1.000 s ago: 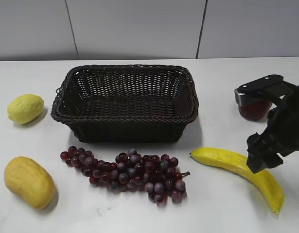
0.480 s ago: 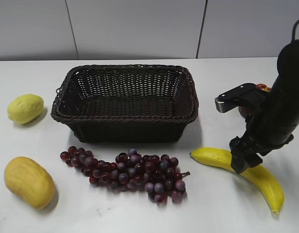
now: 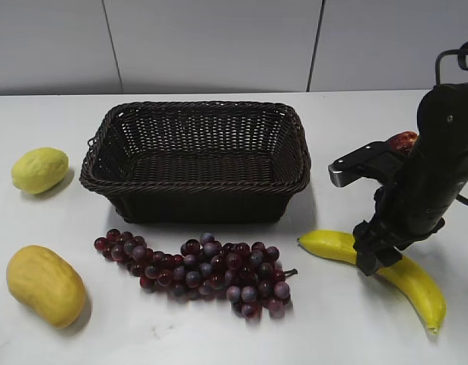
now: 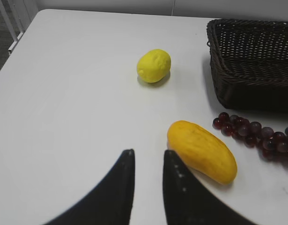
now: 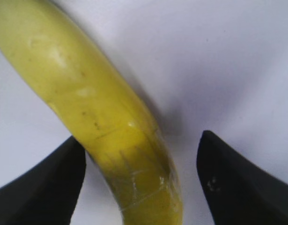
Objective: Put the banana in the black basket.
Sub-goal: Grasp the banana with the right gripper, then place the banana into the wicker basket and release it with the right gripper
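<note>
The banana [image 3: 332, 246] lies on the white table at the front right, right of the grapes. It fills the right wrist view [image 5: 101, 108]. My right gripper [image 3: 368, 260] is down at the banana's middle. In the right wrist view the right gripper [image 5: 141, 154] is open with one finger on each side of the banana; the left finger is close to the skin, the right finger stands apart. The black basket [image 3: 195, 160] stands empty at the table's middle and shows in the left wrist view [image 4: 251, 61]. My left gripper [image 4: 147, 157] is open and empty over bare table.
A bunch of dark red grapes [image 3: 199, 270] lies in front of the basket. A mango [image 3: 45, 285] is at the front left and a lemon [image 3: 39, 169] at the left. A red fruit [image 3: 401, 141] sits behind my right arm.
My right arm has swung left and down over the banana, so its fingers now straddle the banana's middle. The banana has not moved.
</note>
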{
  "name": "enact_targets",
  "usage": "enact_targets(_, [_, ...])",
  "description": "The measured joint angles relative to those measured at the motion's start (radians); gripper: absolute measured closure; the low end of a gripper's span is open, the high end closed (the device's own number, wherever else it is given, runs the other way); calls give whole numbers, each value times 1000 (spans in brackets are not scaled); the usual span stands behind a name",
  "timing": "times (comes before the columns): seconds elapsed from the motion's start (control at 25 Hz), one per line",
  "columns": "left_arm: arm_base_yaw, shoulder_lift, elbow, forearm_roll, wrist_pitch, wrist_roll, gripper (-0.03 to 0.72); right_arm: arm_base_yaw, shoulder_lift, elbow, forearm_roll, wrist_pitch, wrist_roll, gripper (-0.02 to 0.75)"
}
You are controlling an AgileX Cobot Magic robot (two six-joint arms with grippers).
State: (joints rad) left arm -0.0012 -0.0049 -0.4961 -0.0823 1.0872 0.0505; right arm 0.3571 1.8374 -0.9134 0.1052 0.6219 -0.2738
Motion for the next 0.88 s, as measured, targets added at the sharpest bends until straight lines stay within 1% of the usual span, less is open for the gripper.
enact_targets(0.28, [0,0,0,0,0,0,486,0,31,-1,3,-3,-1,239])
enact_targets(0.4, [0,0,0,0,0,0,486,0,32,-1,3,-3,-1,316])
enact_targets(0.48, [0,0,0,0,0,0,486,0,32,-1,3,-2,-1,386])
enact_targets(0.68, [0,0,0,0,0,0,486,0,28,-3,3,10,-1,389])
enact_targets(0.8, [0,0,0,0,0,0,486,0,6,-25,3,61,-2,389])
enact_targets(0.88, [0,0,0,0,0,0,486,0,-20,-52,3,121,-2,389])
